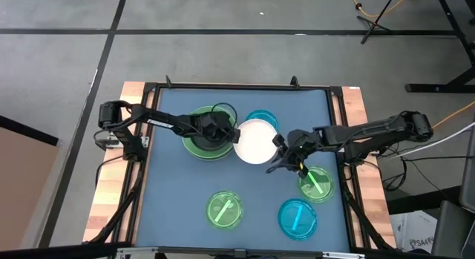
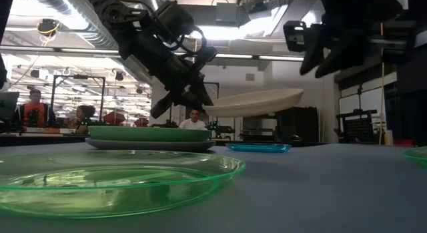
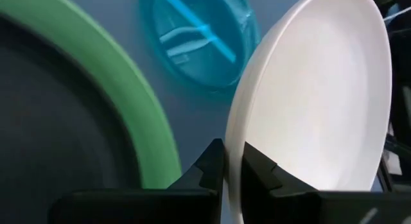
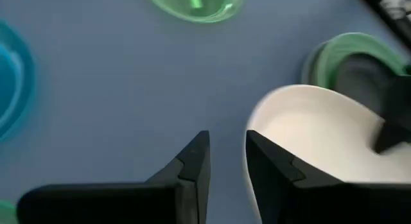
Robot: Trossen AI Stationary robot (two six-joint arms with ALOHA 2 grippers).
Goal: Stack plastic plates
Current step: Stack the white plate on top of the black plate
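Blue-grey worktop (image 1: 245, 114) inside a black frame, wooden strips at both sides, grey floor around; people seated far back in the workshop across the low view. Left gripper (image 1: 230, 133) clamped on the rim of the small white round plastic plate (image 1: 256, 142), fingers (image 3: 212, 166) pinched on either side of the plate's edge in the left wrist view; plate lifted clear of the worktop and roughly level in the low view (image 2: 257, 101). Just beside it, on the left arm's side, the stack: large light green round plate (image 1: 194, 144) on the large grey plate (image 2: 150, 145), with the medium black round plate (image 1: 202, 134) on top. Right gripper (image 1: 280, 149) at the white plate's opposite edge, fingers (image 4: 192, 163) parted with a narrow gap, nothing between them, the rim just beside one finger; contact cannot be told. Small translucent blue round plate (image 1: 265, 118) partly hidden behind the white plate. Small translucent green round plate (image 1: 318, 182) under the right arm, near the frame's right edge. Another translucent green plate (image 1: 225, 209) and another translucent blue plate (image 1: 297, 218) near the front edge, well apart from the stack. Open worktop along the back edge and in the front-left corner.
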